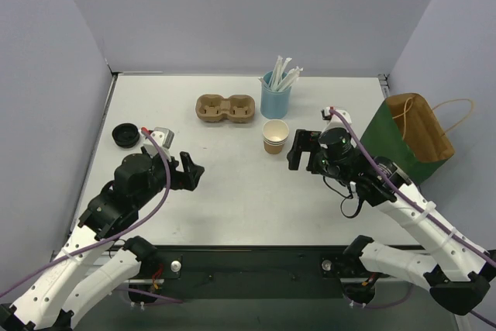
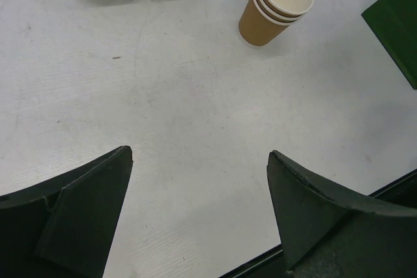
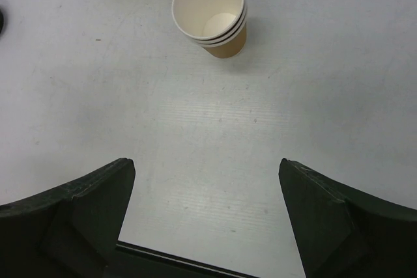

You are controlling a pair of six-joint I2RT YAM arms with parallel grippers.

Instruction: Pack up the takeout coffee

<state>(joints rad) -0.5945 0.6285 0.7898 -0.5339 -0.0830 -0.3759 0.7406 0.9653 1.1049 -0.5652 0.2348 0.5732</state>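
Note:
The takeout coffee [image 1: 275, 136] is a small tan paper cup with a white rim and cream inside, standing upright mid-table. The right wrist view shows it [image 3: 212, 11] straight ahead, with several stacked rims, and the left wrist view shows it [image 2: 273, 8] at the upper right. My right gripper [image 1: 294, 151] hovers just right of the cup, open, with only bare table between its jaws [image 3: 207, 164]. My left gripper [image 1: 192, 170] is farther off to the cup's left, also open and holding nothing [image 2: 199, 154].
A brown two-hole pulp carrier [image 1: 225, 108] lies behind and left of the cup. Behind the cup stands a light-blue cup of white straws [image 1: 275, 97]. A green bag [image 1: 407, 137] with a brown top and cord handle stands at the right edge. A black lid [image 1: 124, 134] lies far left.

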